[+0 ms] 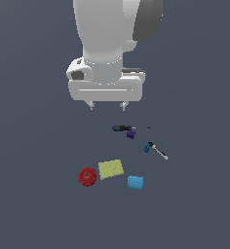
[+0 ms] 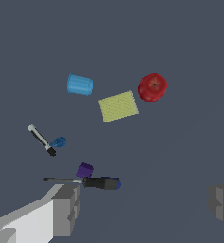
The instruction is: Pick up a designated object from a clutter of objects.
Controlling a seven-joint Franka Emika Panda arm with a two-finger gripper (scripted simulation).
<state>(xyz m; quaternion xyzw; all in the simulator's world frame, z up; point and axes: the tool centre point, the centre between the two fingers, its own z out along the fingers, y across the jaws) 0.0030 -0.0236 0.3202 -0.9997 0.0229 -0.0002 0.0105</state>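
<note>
Dark grey floor (image 1: 34,204) all around, flat and bare but for a few small things. Going near to far in the exterior view: first a light-blue cup on its side, lowest in the picture. Just past it, a red round fruit (image 1: 87,176) at about nine o'clock from the cup, and a yellow-green flat pad (image 1: 110,168) between the two, close to the fruit. Further back, the tiny deep-blue piece (image 1: 147,148), the one to pick up, right against the end of a thin dark tool with a pale tip (image 1: 159,151) that points off toward four o'clock. Beyond that, a small purple cube (image 1: 131,134), touching or nearly touching a second thin dark tool (image 1: 129,128) that lies flat across. Furthest back and high up, the gripper (image 1: 107,105), fingers spread wide, nothing between them, well above the floor. Seen from the gripper, the deep-blue piece sits at about five o'clock. Step in hand, most likely: the reach, with no grab started yet. Next move probably calls for a slide over the blue piece, then a straight drop, with care not to bump the pale-tipped tool so close beside it.
</note>
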